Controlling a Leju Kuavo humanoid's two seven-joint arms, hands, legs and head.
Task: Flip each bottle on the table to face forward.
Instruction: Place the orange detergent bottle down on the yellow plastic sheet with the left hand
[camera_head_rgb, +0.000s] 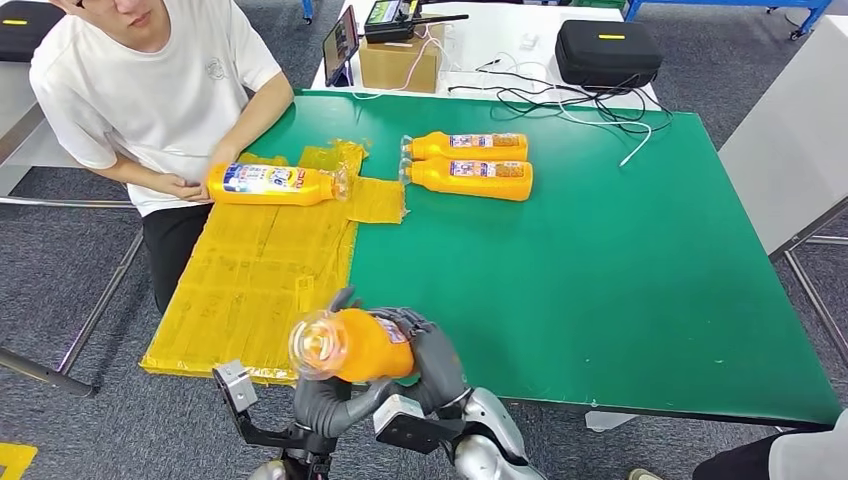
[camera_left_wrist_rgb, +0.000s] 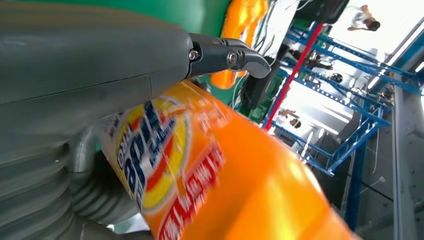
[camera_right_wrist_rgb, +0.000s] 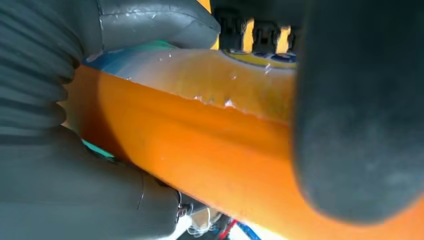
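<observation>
The robot holds an orange bottle (camera_head_rgb: 355, 345) lifted off the table's near edge, at about 6 o'clock in the head view, with its clear cap end turned toward the camera. Both hands are on it: the left hand (camera_head_rgb: 325, 395) is open against it from underneath, and the right hand (camera_head_rgb: 430, 355) closes over the body from the 3 o'clock side. In the left wrist view the thumb and a dark finger (camera_left_wrist_rgb: 227, 55) lie along the printed label of the bottle (camera_left_wrist_rgb: 210, 175), and in the right wrist view the grey fingers press on the bottle's smooth side (camera_right_wrist_rgb: 200, 165).

The bottle looks like a full plastic detergent bottle: probably fairly heavy, stiff enough to take a firm squeeze, and glossy, so likely to slip when turned. The thick middle of the body seems the safest place to grip; the narrow neck and clear cap offer little purchase. A two-handed hold suits the turning.

Two more bottles (camera_head_rgb: 468, 165) lie side by side at about 12 o'clock on the green table (camera_head_rgb: 620, 260), labels up. A person (camera_head_rgb: 150, 90) at 10 o'clock rests a hand on a fourth bottle (camera_head_rgb: 272, 184), which lies on a yellow mat (camera_head_rgb: 250, 290).
</observation>
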